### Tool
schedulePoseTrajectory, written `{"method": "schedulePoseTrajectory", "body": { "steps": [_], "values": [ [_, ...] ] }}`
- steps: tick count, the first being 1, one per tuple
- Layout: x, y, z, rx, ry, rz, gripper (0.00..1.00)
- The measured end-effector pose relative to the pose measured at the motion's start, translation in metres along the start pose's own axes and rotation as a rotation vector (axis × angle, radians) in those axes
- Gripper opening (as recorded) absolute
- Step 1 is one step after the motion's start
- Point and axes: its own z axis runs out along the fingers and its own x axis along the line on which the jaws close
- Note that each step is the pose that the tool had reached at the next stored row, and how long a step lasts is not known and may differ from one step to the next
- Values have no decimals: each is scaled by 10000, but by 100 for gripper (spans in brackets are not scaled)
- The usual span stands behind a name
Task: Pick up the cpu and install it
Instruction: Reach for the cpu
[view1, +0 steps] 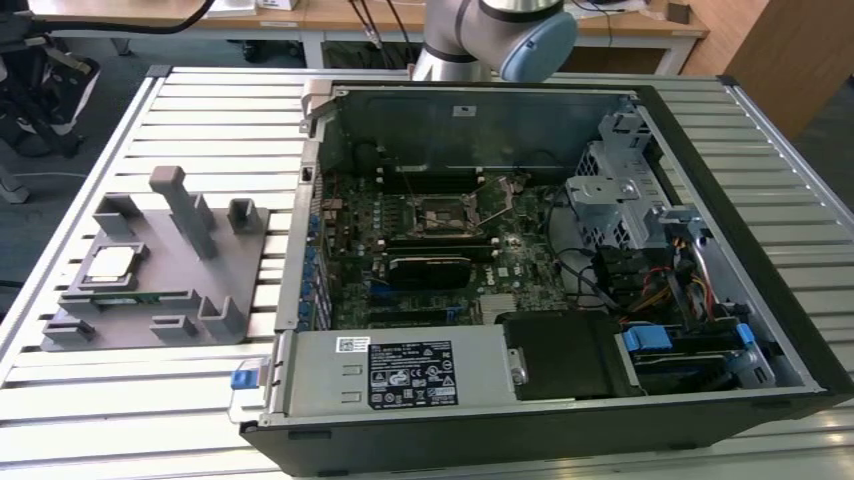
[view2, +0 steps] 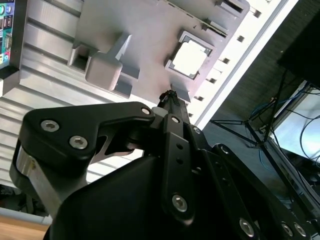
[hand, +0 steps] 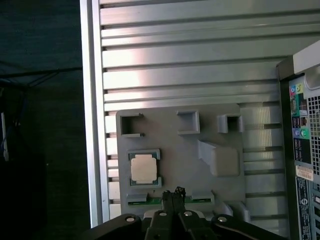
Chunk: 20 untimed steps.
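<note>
The cpu (view1: 111, 264), a small square chip with a silver top, lies in a recess of the grey holder block (view1: 200, 262) on the slatted table, at the exterior view's left. Both wrist views look down on the cpu (hand: 143, 167) (view2: 190, 59) from well above. My gripper (hand: 175, 192) (view2: 169, 97) hangs in the air over the holder block (hand: 175, 150) (view2: 140, 30), apart from the chip. Its two thin black fingers are shut together, with nothing between them. The open computer case (view1: 534, 250) holds the motherboard with its bare cpu socket (view1: 447, 212).
A green memory stick (view1: 127, 297) (hand: 150, 199) lies in the holder beside the cpu. Grey posts (view1: 174, 195) stand up from the holder. The case's rear panel (hand: 300, 130) is near the block. The table edge (hand: 92, 125) drops to dark floor. The arm's elbow (view1: 501, 40) is behind the case.
</note>
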Motion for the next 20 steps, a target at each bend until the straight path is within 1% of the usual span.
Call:
{"method": "schedulePoseTrajectory", "body": {
  "steps": [3, 5, 11, 20],
  "values": [
    [15, -21, 9, 29, 45, -22, 11],
    [22, -37, 12, 49, 58, -44, 11],
    [43, -89, 18, 129, 59, -85, 11],
    [142, -99, 39, 150, 63, -332, 11]
  ]
}}
